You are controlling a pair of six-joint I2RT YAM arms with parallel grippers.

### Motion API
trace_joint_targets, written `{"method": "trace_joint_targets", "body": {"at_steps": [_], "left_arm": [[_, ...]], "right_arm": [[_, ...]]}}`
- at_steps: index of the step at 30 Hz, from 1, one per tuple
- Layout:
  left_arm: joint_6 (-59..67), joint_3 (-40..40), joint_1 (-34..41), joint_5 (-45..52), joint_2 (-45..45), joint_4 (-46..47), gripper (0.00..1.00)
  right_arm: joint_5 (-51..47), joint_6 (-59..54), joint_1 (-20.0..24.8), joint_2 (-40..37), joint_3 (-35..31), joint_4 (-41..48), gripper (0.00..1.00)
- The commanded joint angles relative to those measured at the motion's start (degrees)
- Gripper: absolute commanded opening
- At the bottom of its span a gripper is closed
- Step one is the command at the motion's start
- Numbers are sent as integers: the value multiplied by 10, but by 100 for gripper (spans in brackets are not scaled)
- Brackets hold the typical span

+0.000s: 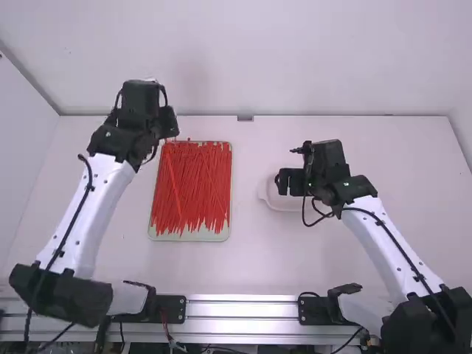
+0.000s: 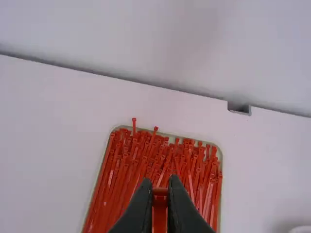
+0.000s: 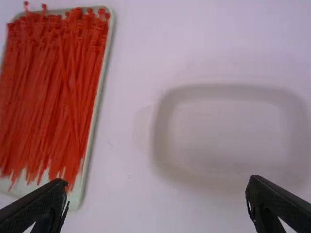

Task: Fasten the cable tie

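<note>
Left gripper (image 2: 159,187): jaws near-closed, apparently pinching one cable tie (image 2: 159,218) between them; I'd bring it to the right gripper. Right gripper (image 3: 155,187): jaws spread, empty.

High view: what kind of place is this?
Likely a robot lab bench: the left arm and right arm on a metal rail, a white table, a tray of red cable ties.
</note>
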State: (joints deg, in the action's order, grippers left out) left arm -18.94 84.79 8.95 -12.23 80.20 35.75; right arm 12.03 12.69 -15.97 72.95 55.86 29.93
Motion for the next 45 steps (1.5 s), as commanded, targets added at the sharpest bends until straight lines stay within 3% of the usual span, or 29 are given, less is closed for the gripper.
{"method": "trace_joint_targets", "body": {"at_steps": [1,9,15,31,37,45], "left_arm": [[-23,-67,-3,14,-58,-32,2],[33,-244,-3,152,-153,-205,2],[17,-305,-3,205,-158,-278,2],[-94,-330,27,351,-103,-490,2],[-116,-329,65,352,-83,-556,2],[-119,-324,100,308,-82,-568,2]], "right_arm": [[55,-12,-1,-7,-3,-10,98],[155,-11,-2,-7,-3,-59,98],[227,-11,-2,-7,-3,-104,98],[345,71,-9,-7,-3,-290,98],[293,94,-43,-7,-3,-317,98],[261,97,-82,-6,-3,-336,99]]}}
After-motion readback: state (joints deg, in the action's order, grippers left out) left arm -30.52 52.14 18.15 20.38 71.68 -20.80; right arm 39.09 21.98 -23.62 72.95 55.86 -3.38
